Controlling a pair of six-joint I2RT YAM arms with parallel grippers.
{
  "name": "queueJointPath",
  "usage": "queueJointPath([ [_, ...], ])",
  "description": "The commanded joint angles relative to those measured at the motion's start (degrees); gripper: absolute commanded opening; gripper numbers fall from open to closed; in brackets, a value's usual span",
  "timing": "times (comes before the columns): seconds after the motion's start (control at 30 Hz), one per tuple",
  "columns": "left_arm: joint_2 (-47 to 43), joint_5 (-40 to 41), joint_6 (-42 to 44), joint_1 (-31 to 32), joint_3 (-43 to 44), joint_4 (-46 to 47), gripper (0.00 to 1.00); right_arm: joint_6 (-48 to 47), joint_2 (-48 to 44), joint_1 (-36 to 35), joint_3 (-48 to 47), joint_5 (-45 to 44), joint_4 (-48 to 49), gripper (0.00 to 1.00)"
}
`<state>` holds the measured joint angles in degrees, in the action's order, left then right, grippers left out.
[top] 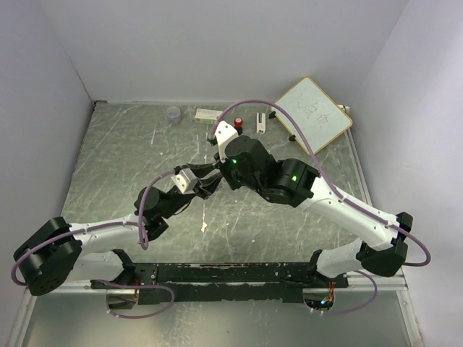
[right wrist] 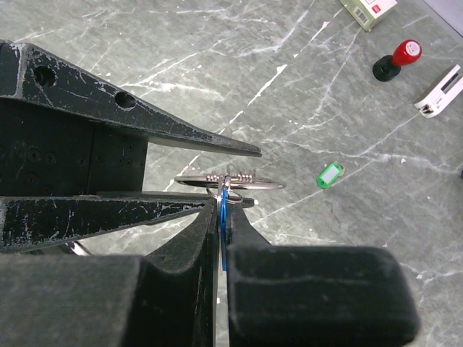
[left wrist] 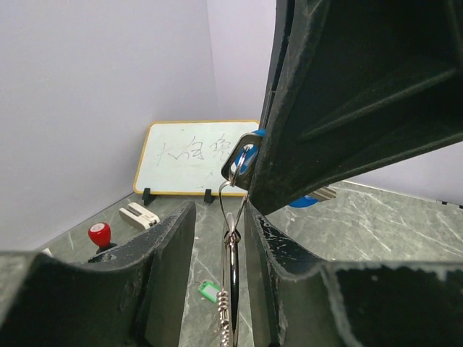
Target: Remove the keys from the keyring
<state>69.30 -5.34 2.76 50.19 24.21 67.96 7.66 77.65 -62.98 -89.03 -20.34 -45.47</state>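
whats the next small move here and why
Probably close the left gripper on the ring: it hangs loose between its open fingers from the blue key, which the right gripper clamps. The green key already lies off it.

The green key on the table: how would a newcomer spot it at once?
In the right wrist view, find the marbled table, then the silver keyring at the tips of the right gripper. The green key lies flat right of it, alone. No other key is green: the blue key is pinched in that gripper, the red-topped knob stands farther off.
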Motion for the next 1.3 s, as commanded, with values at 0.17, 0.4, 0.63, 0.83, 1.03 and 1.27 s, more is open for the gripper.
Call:
queueJointPath([
  [0.17,-2.3,0.9,1.1,0.9,-1.1,3.0,0.42,-0.7,-0.9,-0.2,0.0,-0.3,1.9,0.0],
  [0.4,-3.4,0.3,0.9,1.0,-1.5,3.4,0.39,-0.7,-1.1,-0.3,0.1,-0.4,2.1,0.0],
  [0.63,-3.8,-0.3,0.9,1.0,-1.9,4.0,0.32,-0.7,-1.3,-0.3,0.3,-0.5,2.1,0.0],
  [0.83,-4.2,-0.8,1.1,1.2,-2.1,4.9,0.28,-0.6,-1.3,-0.3,0.5,-0.5,2.3,0.0],
  [1.03,-4.4,-1.4,1.4,1.3,-1.4,3.2,0.16,-0.5,-1.5,-0.3,0.6,-0.6,2.3,0.0],
  [1.27,-5.2,-1.4,2.1,1.6,-1.4,1.1,0.07,0.0,-1.9,-0.2,0.9,-1.8,1.8,0.0],
])
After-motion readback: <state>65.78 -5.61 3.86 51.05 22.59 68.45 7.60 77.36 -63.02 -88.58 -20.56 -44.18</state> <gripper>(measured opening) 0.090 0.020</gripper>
